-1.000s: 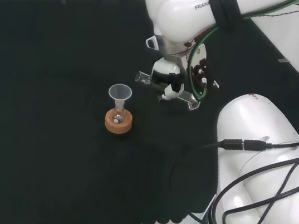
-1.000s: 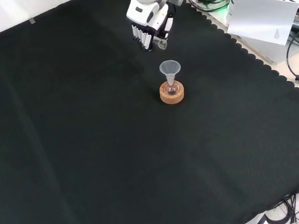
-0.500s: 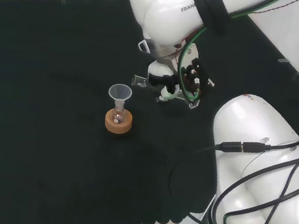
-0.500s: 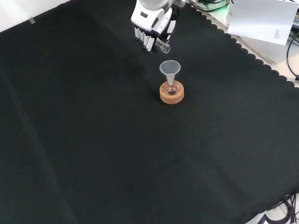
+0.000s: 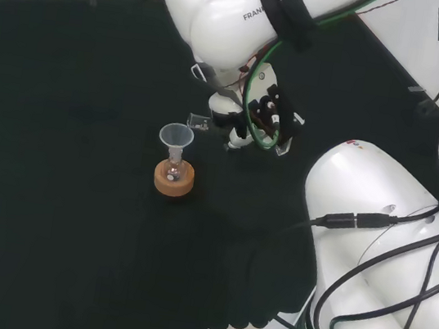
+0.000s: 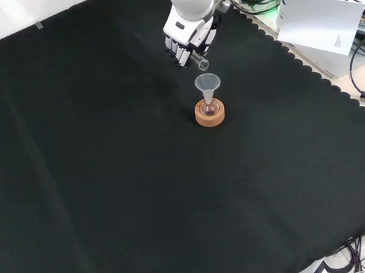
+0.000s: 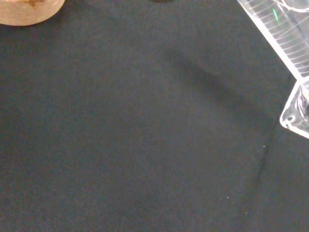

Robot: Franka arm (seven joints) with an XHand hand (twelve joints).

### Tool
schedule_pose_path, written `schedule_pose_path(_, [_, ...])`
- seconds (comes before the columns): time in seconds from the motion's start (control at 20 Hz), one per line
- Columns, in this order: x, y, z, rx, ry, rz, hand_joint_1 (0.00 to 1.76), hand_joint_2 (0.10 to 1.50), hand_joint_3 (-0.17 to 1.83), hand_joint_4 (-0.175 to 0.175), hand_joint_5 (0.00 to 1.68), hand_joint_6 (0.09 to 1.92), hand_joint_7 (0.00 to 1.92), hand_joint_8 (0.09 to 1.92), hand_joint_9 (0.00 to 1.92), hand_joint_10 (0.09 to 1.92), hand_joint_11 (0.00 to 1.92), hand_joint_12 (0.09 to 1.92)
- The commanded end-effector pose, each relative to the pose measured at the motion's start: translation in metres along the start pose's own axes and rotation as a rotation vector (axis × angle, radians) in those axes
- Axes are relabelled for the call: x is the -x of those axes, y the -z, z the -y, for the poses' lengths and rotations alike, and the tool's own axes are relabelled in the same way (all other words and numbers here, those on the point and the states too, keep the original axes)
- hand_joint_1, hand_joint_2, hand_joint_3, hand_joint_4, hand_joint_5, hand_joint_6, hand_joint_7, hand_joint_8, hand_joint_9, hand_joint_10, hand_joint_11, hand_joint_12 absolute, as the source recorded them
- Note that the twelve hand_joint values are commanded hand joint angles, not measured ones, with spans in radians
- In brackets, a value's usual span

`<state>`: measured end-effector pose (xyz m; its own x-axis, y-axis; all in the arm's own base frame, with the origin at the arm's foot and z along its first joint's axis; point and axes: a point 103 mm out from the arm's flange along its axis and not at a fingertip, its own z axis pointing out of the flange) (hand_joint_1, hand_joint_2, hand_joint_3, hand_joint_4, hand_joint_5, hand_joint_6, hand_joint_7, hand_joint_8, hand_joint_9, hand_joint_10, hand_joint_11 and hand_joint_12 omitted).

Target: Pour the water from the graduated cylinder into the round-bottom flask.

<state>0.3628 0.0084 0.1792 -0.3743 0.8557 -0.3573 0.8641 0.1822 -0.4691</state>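
A small round-bottom flask (image 5: 172,172) (image 6: 209,108) sits in a cork ring stand (image 5: 173,181) (image 6: 209,115) with a clear funnel (image 5: 176,136) (image 6: 207,83) in its neck. The hand (image 5: 246,123) (image 6: 187,42) is curled round a clear graduated cylinder (image 5: 202,120) (image 6: 199,60) (image 7: 277,31), held tipped nearly flat. Its mouth is just beside the funnel's rim in the head view and just above it in the front view. The wrist view has the cylinder's marked wall and foot close up, and an edge of the cork ring (image 7: 29,12).
The arm's big white links (image 5: 375,229) rise on the right of the head view. The cloth's scalloped edge (image 6: 308,74) runs along the right of the front view, with cables and a white box (image 6: 325,22) beyond it.
The hand has turned a little, bringing the tilted cylinder's mouth nearer the funnel, leftward in the head view and downward in the front view. The flask and its stand have stayed put.
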Motion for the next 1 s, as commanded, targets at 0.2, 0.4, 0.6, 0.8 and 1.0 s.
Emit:
schedule_pose_path(0.2, [0.002, 0.004, 0.0, -0.043, -0.054, 0.069, 1.14, 1.17, 0.0, -0.175, 0.89, 1.15, 1.17, 0.38, 1.35, 0.09, 1.22, 0.75])
schedule_pose_path(0.4, [0.002, 0.006, 0.003, -0.044, -0.068, 0.108, 1.13, 1.17, 0.0, -0.175, 0.89, 1.16, 1.18, 0.38, 1.35, 0.09, 1.22, 0.75])
schedule_pose_path(0.6, [0.001, 0.009, 0.006, -0.038, -0.069, 0.133, 1.13, 1.17, 0.0, -0.175, 0.88, 1.16, 1.18, 0.37, 1.35, 0.09, 1.22, 0.75])
schedule_pose_path(0.8, [-0.002, 0.013, 0.008, -0.035, -0.072, 0.151, 1.13, 1.17, 0.0, -0.175, 0.88, 1.16, 1.18, 0.37, 1.36, 0.09, 1.22, 0.75])
schedule_pose_path(1.0, [-0.005, 0.017, 0.01, -0.031, -0.075, 0.176, 1.13, 1.17, 0.0, -0.175, 0.88, 1.16, 1.18, 0.37, 1.36, 0.09, 1.22, 0.75])
